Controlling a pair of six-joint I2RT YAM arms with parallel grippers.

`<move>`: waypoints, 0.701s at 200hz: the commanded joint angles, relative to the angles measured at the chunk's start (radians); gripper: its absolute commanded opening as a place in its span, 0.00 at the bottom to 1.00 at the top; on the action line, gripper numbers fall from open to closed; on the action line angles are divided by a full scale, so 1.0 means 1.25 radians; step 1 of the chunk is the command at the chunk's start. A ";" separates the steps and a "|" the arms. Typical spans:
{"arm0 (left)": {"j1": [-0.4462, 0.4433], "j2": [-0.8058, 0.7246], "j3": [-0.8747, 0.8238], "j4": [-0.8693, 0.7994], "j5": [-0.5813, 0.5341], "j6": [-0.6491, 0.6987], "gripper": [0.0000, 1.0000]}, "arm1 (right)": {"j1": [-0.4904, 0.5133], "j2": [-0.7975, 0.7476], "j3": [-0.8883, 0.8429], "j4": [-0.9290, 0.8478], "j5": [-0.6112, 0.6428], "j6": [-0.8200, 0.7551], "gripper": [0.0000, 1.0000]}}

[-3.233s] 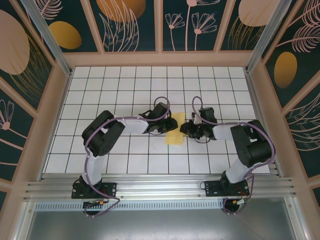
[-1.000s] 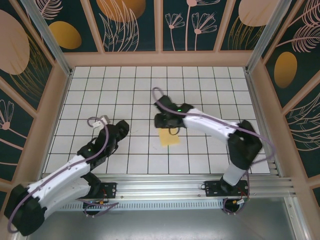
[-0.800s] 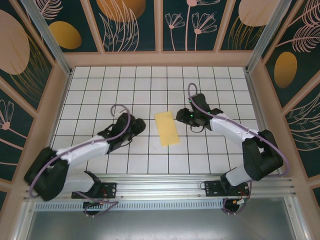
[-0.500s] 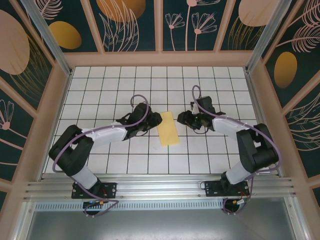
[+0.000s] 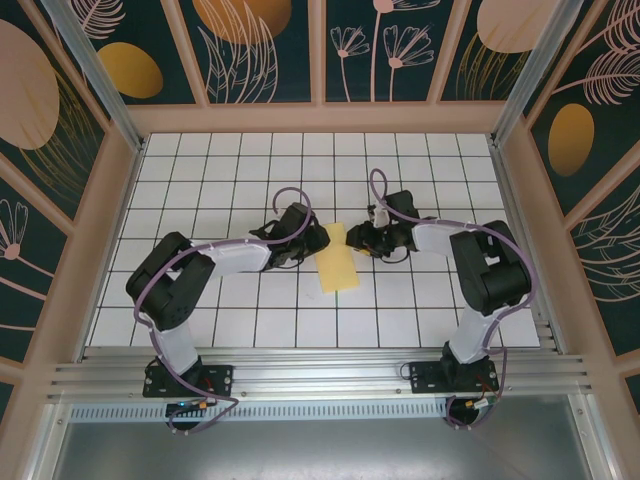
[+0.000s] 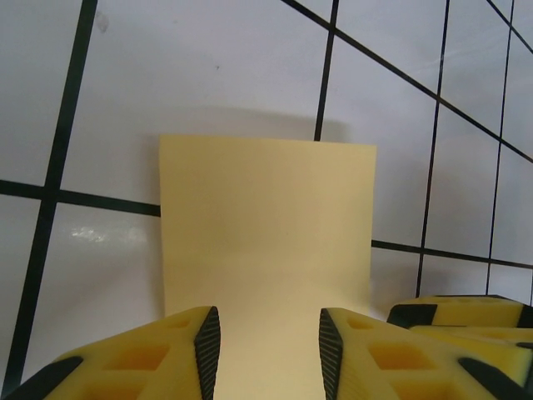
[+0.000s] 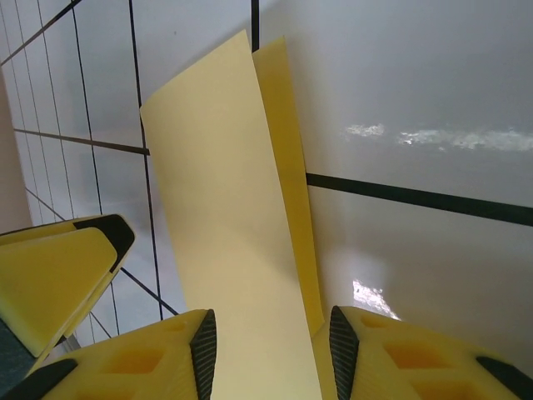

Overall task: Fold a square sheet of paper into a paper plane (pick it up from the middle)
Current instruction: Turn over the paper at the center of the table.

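The square sheet of paper (image 5: pixel 339 264) is plain yellow and lies folded into a narrow two-layer rectangle on the white grid table. My left gripper (image 5: pixel 321 241) is at its far left corner and my right gripper (image 5: pixel 357 238) at its far right corner, tips facing each other. In the left wrist view the paper (image 6: pixel 266 233) lies flat and runs in between the open fingers of the left gripper (image 6: pixel 266 354). In the right wrist view the top layer (image 7: pixel 225 250) stands slightly off the lower one, passing between the parted fingers of the right gripper (image 7: pixel 268 354).
The table (image 5: pixel 240 170) is fenced by wooden rails and patterned walls (image 5: pixel 260 50). A metal rail (image 5: pixel 320 375) carrying both arm bases runs along the near edge. The right gripper's yellow finger (image 6: pixel 466 310) shows at the left wrist view's lower right.
Both arms have swung in from the sides to the paper's far end. The left jaws have widened. The paper has stayed in place.
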 commanded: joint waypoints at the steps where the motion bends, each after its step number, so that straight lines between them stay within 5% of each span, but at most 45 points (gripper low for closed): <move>1: 0.001 0.025 0.022 -0.022 -0.027 -0.003 0.39 | -0.007 0.025 0.027 0.016 -0.044 -0.025 0.42; 140: 0.002 0.083 0.016 0.050 0.010 0.006 0.37 | -0.006 0.050 0.008 0.054 -0.112 -0.015 0.39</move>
